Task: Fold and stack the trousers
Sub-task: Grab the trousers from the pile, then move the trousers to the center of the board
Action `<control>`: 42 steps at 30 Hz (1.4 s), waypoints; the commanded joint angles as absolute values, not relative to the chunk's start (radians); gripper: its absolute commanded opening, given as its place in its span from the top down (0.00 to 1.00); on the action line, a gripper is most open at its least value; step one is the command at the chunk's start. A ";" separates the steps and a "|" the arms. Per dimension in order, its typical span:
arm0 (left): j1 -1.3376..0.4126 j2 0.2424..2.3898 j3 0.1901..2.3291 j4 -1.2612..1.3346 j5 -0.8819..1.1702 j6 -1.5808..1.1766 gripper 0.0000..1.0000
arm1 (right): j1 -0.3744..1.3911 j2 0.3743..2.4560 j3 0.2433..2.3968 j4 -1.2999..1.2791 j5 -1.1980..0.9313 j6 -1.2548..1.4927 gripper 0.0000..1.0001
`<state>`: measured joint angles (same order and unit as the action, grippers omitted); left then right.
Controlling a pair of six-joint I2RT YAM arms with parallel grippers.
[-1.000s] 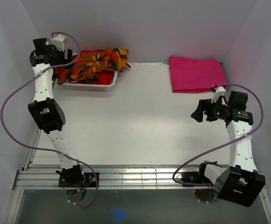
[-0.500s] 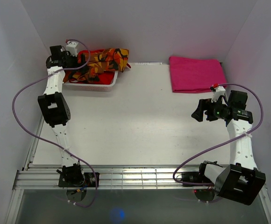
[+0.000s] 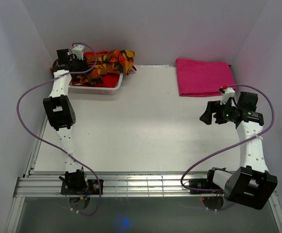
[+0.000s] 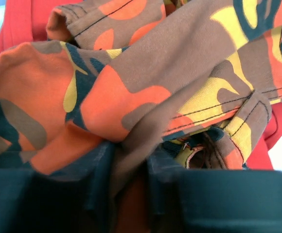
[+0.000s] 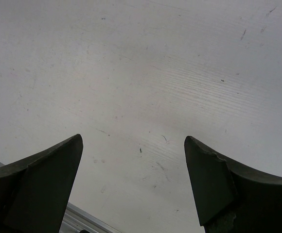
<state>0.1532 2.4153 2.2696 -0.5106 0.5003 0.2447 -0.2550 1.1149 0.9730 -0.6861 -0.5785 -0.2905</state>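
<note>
The camouflage trousers [image 3: 113, 60] lie bunched in a white basket [image 3: 104, 88] at the table's far left, spilling over its right rim. My left gripper [image 3: 86, 65] reaches into the pile from the left. In the left wrist view the trousers [image 4: 146, 87] fill the frame, and a brown fold of them runs down between the two dark fingers [image 4: 99, 167] of the left gripper [image 4: 130, 162], which press on it from both sides. My right gripper [image 3: 205, 116] hovers open over bare table at the right; in its wrist view the right gripper [image 5: 133, 145] has nothing between the fingertips.
A plain red garment [image 4: 19, 19] lies under the trousers in the basket. A folded pink cloth [image 3: 204, 76] rests at the far right of the table [image 3: 141, 126]. Walls close in on the left, back and right.
My left arm has swung right from outside the basket into the trouser pile, and its jaws have closed on a fold. The right arm has barely moved.
</note>
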 commanded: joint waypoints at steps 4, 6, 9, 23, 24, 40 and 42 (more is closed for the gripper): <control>0.133 2.347 2.289 -0.515 0.456 0.236 0.88 | -0.259 1.112 1.011 -0.686 -0.594 -0.282 0.10; 0.135 2.298 2.290 -0.480 0.445 0.187 1.00 | -0.259 1.106 1.011 -0.683 -0.597 -0.281 0.10; 0.135 2.214 2.290 -0.425 0.472 0.103 1.00 | -0.259 1.095 1.003 -0.677 -0.601 -0.282 0.10; 0.121 1.876 2.278 -0.158 0.722 -0.346 1.00 | -0.258 1.045 1.015 -0.664 -0.666 -0.273 0.10; 0.118 1.862 2.275 -0.140 0.739 -0.366 1.00 | -0.259 1.045 1.020 -0.661 -0.672 -0.276 0.10; -0.109 1.631 2.172 0.120 1.017 -0.753 1.00 | 0.119 1.156 1.132 -0.213 -0.910 -0.104 0.10; -0.109 1.641 2.183 0.114 1.012 -0.752 1.00 | 0.179 1.187 1.146 -0.218 -0.845 -0.142 0.10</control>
<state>-0.1154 1.7100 2.1513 0.0330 1.0325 -0.7341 0.1120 1.1404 1.1114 -0.2993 -0.8772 -0.1566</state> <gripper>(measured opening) 0.111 0.903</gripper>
